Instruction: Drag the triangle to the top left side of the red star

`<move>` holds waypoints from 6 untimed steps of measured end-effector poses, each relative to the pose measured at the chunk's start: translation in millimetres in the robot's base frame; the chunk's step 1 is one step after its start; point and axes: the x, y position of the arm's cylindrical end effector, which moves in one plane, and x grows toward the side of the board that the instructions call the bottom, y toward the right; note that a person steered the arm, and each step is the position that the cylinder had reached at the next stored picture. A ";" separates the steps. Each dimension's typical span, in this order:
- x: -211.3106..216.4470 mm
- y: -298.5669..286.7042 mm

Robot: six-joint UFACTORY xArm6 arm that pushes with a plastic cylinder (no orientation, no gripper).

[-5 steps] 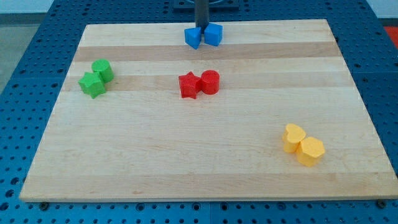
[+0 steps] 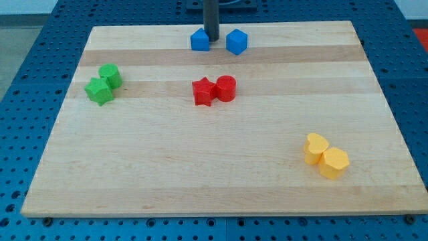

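Observation:
The blue triangle block (image 2: 199,41) lies near the top edge of the wooden board (image 2: 167,161), just left of my tip (image 2: 212,39), which touches its right side. A blue cube (image 2: 236,41) sits a little to the tip's right, apart from it. The red star (image 2: 202,92) sits in the board's middle, below the triangle, touching a red cylinder (image 2: 226,88) on its right.
A green star (image 2: 99,90) and a green cylinder (image 2: 110,75) sit together at the view's left. Two yellow blocks (image 2: 317,147) (image 2: 334,163) sit together at the lower right. The blue pegboard table (image 2: 27,67) surrounds the board.
The tip has moved in between the two blue blocks. The triangle has shifted left and the cube right, so they are now apart.

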 end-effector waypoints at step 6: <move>42.5 -55.8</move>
